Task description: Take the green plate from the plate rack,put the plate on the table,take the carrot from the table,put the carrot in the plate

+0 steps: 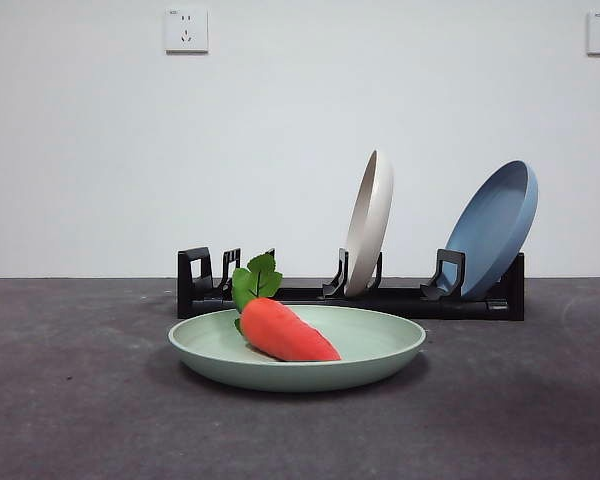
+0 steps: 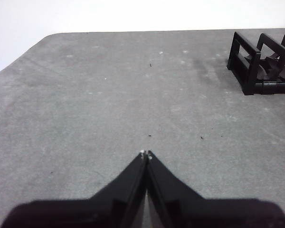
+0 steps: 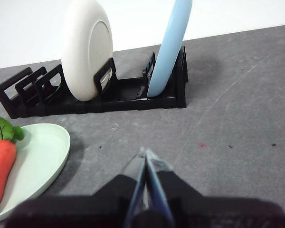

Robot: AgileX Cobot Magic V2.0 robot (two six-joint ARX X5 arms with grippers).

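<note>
The green plate point(image 1: 297, 347) lies flat on the table point(image 1: 70, 400), just in front of the plate rack point(image 1: 350, 296). The carrot point(image 1: 285, 331) lies in the plate, left of its middle, leaves toward the rack and tip toward the front. In the rack, behind the plate, a cream-white plate point(image 1: 369, 222) stands on edge near the middle, and a blue plate point(image 1: 492, 227) leans in the right-end holder. The rack's left-end holders stand behind the plate's left rim.

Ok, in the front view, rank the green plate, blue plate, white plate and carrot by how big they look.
1. Green plate, though it sits nearest the camera.
2. Blue plate.
3. White plate, seen more edge-on.
4. Carrot, smallest.
</note>
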